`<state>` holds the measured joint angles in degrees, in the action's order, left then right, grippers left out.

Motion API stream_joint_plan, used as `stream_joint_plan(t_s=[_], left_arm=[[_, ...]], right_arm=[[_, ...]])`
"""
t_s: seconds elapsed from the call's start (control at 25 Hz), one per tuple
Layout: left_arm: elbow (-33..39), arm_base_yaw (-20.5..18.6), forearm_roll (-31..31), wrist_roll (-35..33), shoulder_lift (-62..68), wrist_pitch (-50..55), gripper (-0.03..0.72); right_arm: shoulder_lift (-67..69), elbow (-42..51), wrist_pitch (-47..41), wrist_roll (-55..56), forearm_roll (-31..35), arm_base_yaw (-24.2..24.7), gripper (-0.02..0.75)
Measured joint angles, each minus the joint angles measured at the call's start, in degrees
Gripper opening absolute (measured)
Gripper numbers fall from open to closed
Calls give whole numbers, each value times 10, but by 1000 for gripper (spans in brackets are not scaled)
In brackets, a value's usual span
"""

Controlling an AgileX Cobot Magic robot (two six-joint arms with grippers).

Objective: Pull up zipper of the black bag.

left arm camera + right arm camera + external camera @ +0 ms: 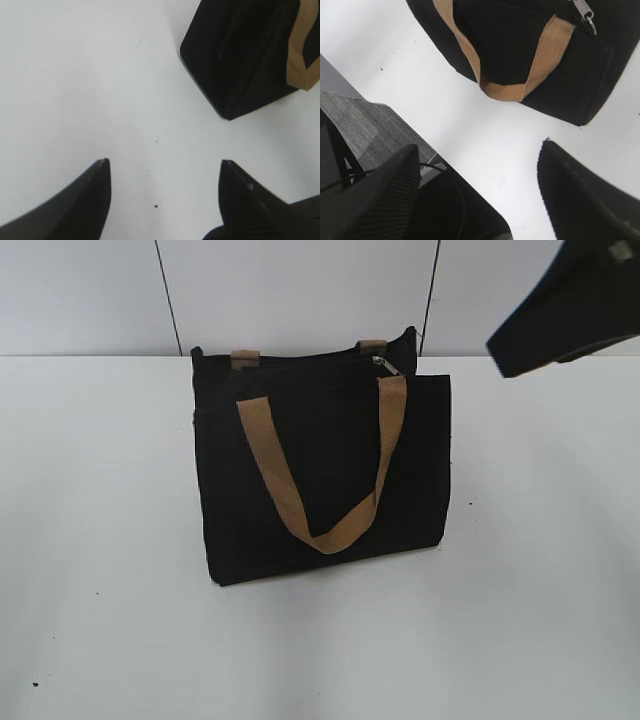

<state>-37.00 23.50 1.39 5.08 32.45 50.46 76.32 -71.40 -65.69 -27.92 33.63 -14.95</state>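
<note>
The black bag stands upright on the white table, tan handle hanging down its front. The silver zipper slider sits at the right end of the top edge. In the right wrist view the bag fills the top, with the zipper at the upper right. In the left wrist view only a lower corner of the bag shows. My left gripper is open and empty over bare table. My right gripper is open and empty, high at the exterior view's upper right, apart from the bag.
The white table surrounds the bag. Its front edge, grey floor and a dark base show at the left of the right wrist view. A pale panelled wall stands behind the table.
</note>
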Motion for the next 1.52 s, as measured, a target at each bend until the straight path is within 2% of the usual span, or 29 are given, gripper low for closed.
stream_joint_plan(t_s=[0.32,0.76,1.12,1.24,1.52], left_arm=[[0,0,0,0,-109,114,510],[1,0,-3,-30,-199,184,510],[26,0,-10,-41,-298,195,509],[36,0,-10,-45,-326,197,509],[41,0,-8,-73,-330,173,509]], right_arm=[[-148,16,-37,54,-76,0,559],[-458,257,-14,119,-119,0,559],[-688,372,-14,225,-247,0,559],[-733,397,-14,238,-275,0,559],[-754,434,14,241,-291,0,559]])
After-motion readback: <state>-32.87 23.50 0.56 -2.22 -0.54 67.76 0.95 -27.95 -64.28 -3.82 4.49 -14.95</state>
